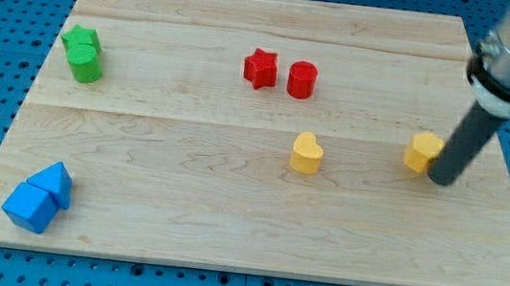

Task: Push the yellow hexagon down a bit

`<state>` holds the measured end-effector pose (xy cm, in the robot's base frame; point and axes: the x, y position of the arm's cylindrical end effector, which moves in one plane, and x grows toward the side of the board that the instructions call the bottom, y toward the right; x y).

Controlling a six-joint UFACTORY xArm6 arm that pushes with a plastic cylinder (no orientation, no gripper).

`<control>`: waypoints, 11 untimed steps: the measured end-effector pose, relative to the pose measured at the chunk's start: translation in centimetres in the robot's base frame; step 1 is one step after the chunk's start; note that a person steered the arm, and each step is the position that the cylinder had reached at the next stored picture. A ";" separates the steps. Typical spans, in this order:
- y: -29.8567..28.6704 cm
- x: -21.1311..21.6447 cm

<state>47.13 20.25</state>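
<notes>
Blue blocks [37, 198] sit far to the view's left of my tip [441, 181], lower down on the board [227, 217]. My tip, a bare rod, rests against the yellow hexagon [422, 151] from the view's right. Beyond it to the view's left is a yellow heart [306, 154].

Wooden board [255, 230] carries green [83, 54], red [280, 73], yellow [364, 153], blue blocks [38, 198]

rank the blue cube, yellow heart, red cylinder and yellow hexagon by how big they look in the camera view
1. blue cube, clearly largest, though nearest the view's bottom.
2. yellow hexagon, though my tip hides part of it.
3. red cylinder and yellow heart look alike, so no ranking.
</notes>
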 end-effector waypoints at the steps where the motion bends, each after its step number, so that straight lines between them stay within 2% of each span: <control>1: -4.9 -5.4; 2: -1.1 -5.4; 3: 4.3 -7.6; 4: 1.9 -12.6; 5: -0.6 -11.7; 6: -3.8 -8.7; 7: -9.5 -8.7; 8: -12.5 -7.1; 9: -12.6 -7.3; 11: -13.7 -13.6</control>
<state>33.56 6.57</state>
